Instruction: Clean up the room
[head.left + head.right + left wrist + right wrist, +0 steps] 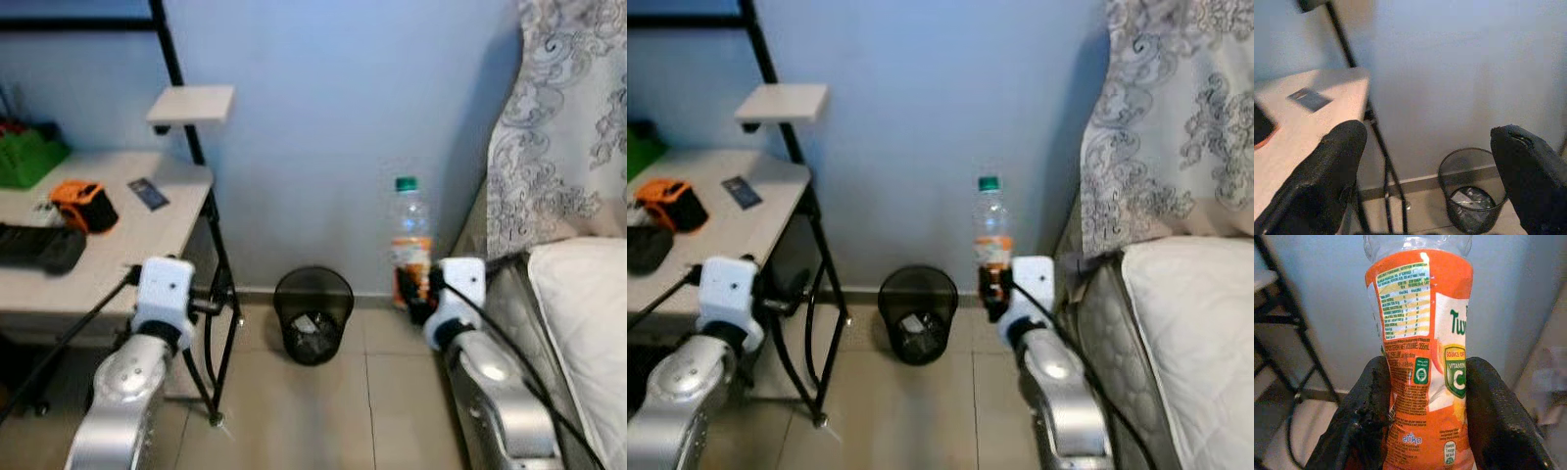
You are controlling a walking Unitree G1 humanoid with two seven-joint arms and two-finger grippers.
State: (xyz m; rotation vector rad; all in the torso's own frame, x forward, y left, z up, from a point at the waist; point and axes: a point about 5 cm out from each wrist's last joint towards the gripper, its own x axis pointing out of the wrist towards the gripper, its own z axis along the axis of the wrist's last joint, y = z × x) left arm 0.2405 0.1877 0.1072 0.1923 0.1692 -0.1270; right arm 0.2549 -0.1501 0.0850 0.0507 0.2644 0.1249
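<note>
A clear plastic bottle with an orange label and a green cap stands upright in my right gripper, which is shut on its lower part; the label sits squeezed between the two black fingers. A black mesh waste bin with some paper inside stands on the floor by the blue wall, to the left of and below the bottle. My left gripper is open and holds nothing, raised beside the desk corner; the waste bin lies ahead of it.
A light wooden desk on black metal legs stands at the left, carrying an orange device, a dark card, a black case and a green box. A bed with a white mattress and a patterned curtain is at the right.
</note>
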